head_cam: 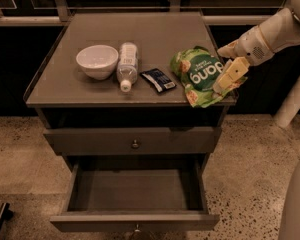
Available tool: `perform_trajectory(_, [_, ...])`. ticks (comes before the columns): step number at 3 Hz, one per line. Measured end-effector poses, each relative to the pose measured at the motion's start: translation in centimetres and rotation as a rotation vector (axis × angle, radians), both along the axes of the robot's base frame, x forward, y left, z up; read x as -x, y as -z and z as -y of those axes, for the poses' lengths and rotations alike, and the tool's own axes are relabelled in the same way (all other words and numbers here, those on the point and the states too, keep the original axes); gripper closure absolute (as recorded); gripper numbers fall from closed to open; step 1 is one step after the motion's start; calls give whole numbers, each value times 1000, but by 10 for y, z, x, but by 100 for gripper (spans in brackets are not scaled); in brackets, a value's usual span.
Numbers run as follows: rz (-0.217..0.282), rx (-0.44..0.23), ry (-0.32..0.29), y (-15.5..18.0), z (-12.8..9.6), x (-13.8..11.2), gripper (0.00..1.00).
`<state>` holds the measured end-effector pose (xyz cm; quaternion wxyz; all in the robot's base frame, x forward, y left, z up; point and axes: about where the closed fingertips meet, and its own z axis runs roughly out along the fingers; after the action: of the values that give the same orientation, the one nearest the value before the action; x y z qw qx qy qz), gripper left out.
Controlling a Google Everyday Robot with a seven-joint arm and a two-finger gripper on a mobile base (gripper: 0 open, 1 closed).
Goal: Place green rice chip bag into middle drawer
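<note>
Where one finger (231,73) hides the right edge of the green rice chip bag (197,74), gripper (221,70) spread wide.

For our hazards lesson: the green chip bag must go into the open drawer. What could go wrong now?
The green rice chip bag lies at the cabinet top's front right corner; the open gripper at its right edge could nudge it off. The middle drawer sits lower left; an early release could miss it.
</note>
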<state>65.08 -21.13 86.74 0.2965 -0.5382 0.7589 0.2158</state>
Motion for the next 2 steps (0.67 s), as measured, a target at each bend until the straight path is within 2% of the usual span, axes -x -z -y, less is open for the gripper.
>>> perform_trajectory(1, [-1,0,0,0,0,0,18])
perform_trajectory(2, [-1,0,0,1,0,0,41])
